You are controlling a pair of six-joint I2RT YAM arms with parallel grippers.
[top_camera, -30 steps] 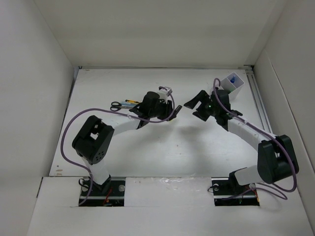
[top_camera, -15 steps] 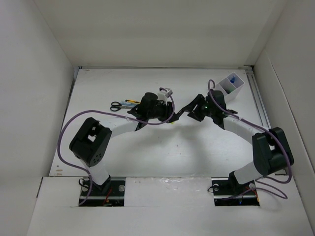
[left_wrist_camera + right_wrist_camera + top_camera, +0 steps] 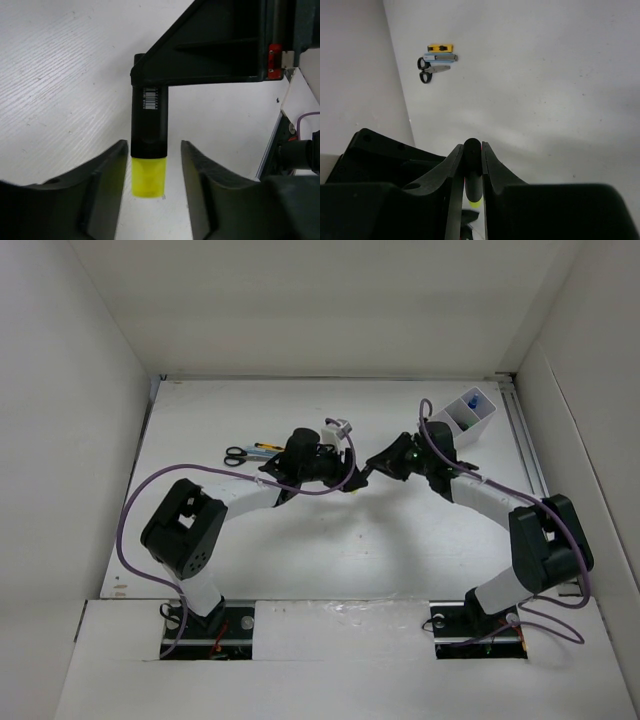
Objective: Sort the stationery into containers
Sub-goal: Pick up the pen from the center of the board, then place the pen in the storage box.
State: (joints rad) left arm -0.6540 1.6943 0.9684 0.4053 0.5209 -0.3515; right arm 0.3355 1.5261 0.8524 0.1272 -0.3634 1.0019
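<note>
Above the middle of the table a short black highlighter (image 3: 148,125) with a yellow end hangs between both grippers. My right gripper (image 3: 473,150) is shut on its black body (image 3: 472,167); one of its fingers (image 3: 210,55) crosses the top of the left wrist view. My left gripper (image 3: 152,150) is open, its fingers on either side of the yellow end with a gap on each side. The two grippers meet tip to tip (image 3: 362,470) in the top view. The white divided container (image 3: 470,428) stands at the back right and holds a blue-capped bottle (image 3: 476,400).
Black-handled scissors (image 3: 233,455) and a yellow utility knife lie together at the back left of the table, also seen as scissors (image 3: 431,70) under a yellow item (image 3: 440,48). White walls enclose the table on the left, back and right.
My right gripper has reached left to the highlighter and closed on it. My left gripper's jaws have opened off it. The left arm has barely moved.
</note>
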